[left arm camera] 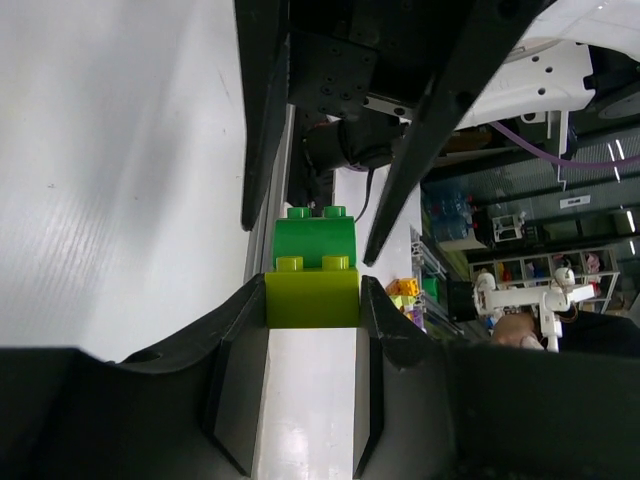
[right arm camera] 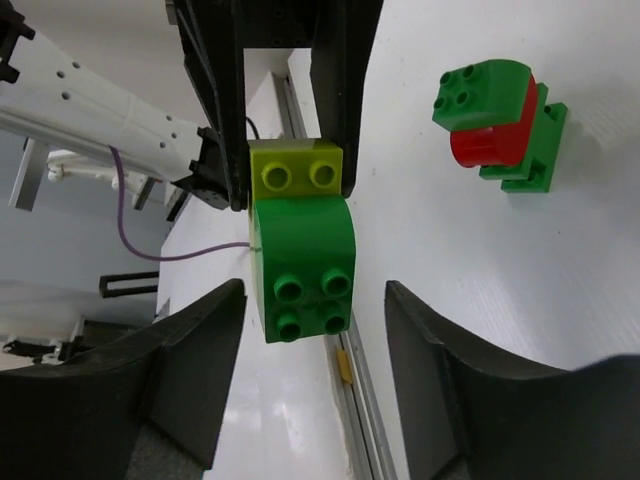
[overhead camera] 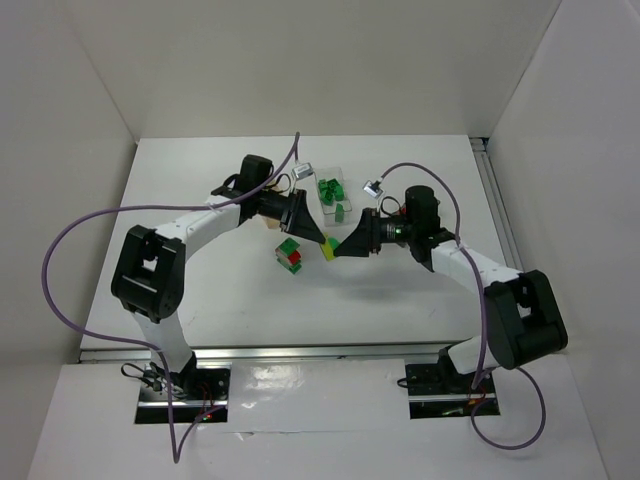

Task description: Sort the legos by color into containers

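Left gripper point(left arm camera: 311, 292): nearest in the left wrist view; its fingers point(left arm camera: 235, 350) are drawn in narrow and clamped on the two side faces of a yellow-green brick.
Yellow-green brick point(right arm camera: 297, 175): pinched between the left fingertips, studs showing, with its far end stuck to a green brick.
Green brick point(right arm camera: 300, 265): sticks out past the left fingertips, straight toward the right gripper, and sits in that gripper's gap.
Right gripper point(right arm camera: 315, 295): spread wide, tip to tip with the left gripper. One finger stands on each side of the green brick. There is a clear gap on one side; on the other it is too close to tell whether it touches.
Two-colour pair in the top view point(overhead camera: 328, 248): between the two gripper tips, near the middle of the table. It is held in the air, clear of the surface.
Green-and-red stack point(overhead camera: 290, 254): lies on the table just beside the left gripper's tip, on the side toward the arm bases; green outside, red in the middle.
Clear container point(overhead camera: 338, 172): beyond both grippers, near them, with several green legos point(overhead camera: 328, 187) inside.
Orange-tan container point(overhead camera: 267, 222): only a corner shows, against the left gripper's wrist.
Table point(overhead camera: 200, 290): white, under both arms.
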`<action>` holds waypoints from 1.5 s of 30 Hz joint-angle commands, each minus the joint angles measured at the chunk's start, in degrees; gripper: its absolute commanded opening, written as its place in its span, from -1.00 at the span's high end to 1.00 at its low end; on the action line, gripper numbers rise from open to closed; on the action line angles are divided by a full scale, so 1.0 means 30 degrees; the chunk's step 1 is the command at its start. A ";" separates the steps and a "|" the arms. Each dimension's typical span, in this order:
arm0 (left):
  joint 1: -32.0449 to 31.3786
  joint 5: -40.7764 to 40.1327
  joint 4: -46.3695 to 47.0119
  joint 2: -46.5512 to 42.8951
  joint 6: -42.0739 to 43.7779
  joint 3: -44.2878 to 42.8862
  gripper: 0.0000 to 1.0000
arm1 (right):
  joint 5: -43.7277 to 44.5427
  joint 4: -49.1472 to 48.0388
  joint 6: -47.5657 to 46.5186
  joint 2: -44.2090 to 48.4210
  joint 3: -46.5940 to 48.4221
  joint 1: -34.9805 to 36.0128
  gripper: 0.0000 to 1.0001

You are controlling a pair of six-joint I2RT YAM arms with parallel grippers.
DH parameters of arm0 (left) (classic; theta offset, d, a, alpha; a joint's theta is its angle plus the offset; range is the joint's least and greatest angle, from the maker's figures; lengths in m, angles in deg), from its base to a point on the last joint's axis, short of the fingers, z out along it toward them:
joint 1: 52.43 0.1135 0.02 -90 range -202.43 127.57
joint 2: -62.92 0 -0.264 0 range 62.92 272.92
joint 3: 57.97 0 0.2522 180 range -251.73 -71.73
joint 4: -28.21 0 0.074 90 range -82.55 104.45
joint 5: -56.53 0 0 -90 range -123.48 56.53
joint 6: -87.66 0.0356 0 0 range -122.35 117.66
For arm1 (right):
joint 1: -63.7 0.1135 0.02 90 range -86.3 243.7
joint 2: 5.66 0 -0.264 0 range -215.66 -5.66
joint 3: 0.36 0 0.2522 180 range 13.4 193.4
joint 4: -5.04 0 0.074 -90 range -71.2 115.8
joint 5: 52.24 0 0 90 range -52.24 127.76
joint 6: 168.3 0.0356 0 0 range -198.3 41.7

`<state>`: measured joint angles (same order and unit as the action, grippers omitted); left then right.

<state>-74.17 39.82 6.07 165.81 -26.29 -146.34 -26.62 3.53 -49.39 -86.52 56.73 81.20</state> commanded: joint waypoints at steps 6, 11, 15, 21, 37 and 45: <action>-0.0049 0.1320 0.0597 -0.0928 0.1271 0.0319 1.00 | -0.0806 -0.5189 0.2052 -0.0146 -0.0879 0.0144 0.17; 0.0329 0.1320 0.0187 -0.0754 0.1681 0.0319 1.00 | -0.0195 -0.5226 0.2523 0.0436 -0.1550 -0.0525 0.59; 0.1237 0.1935 0.0540 -0.0957 0.1390 0.0582 1.00 | 0.1216 -0.5805 0.3921 0.1258 -0.2956 -0.2163 0.86; 0.2790 0.1935 -0.0311 -0.0752 0.1362 0.0348 1.00 | 0.3702 -0.3881 0.3200 0.1904 -0.2729 -0.2873 0.99; 0.4814 -2.0210 -0.9804 0.2815 -0.1657 -0.8698 1.00 | 2.2036 0.7897 -0.1022 -0.5561 1.0299 0.2019 0.96; 0.4638 -2.2466 -1.0214 0.5922 -0.1657 -1.1983 1.00 | 2.5415 0.9013 -0.2455 -0.9430 1.3913 0.4012 0.96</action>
<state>-59.81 -22.08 -22.63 181.79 -30.09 -178.23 43.46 28.01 -54.09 -112.77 93.47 91.80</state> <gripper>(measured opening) 0.427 0.444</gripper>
